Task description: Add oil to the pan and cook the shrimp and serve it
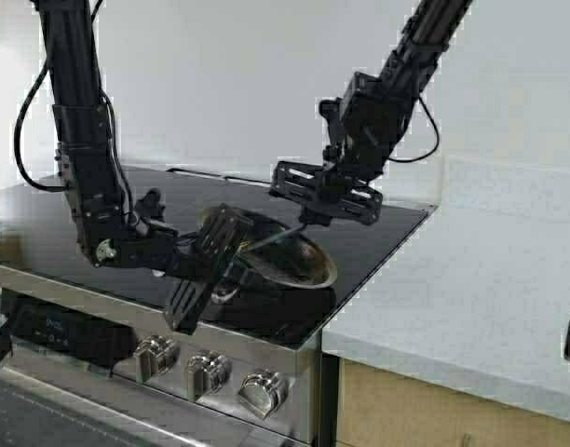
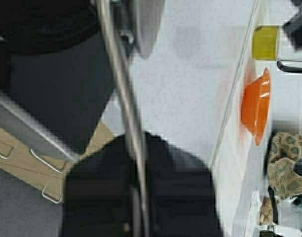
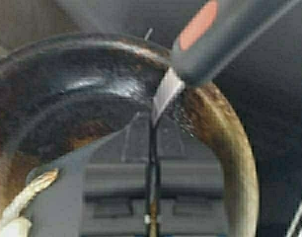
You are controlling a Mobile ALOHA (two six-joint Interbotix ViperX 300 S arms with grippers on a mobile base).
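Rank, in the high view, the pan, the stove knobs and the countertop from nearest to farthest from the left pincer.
1. Pan: on the cooktop, its handle at the left pincer.
2. Stove knobs: on the front panel, just below.
3. Countertop: off to the right.

We see a black glass stovetop (image 1: pixel 387 233) on a stainless range, with three metal knobs (image 1: pixel 210 371) along its front edge and a dark display panel (image 1: pixel 52 328) to their left. A pale speckled counter (image 1: pixel 471 307) adjoins the stove on the right, above light wooden cabinet fronts (image 1: pixel 397 410). In the left wrist view an orange bowl (image 2: pixel 257 106) lies beyond that counter, near a patterned cloth (image 2: pixel 286 163), and drawer handles (image 2: pixel 45 160) show on the wood
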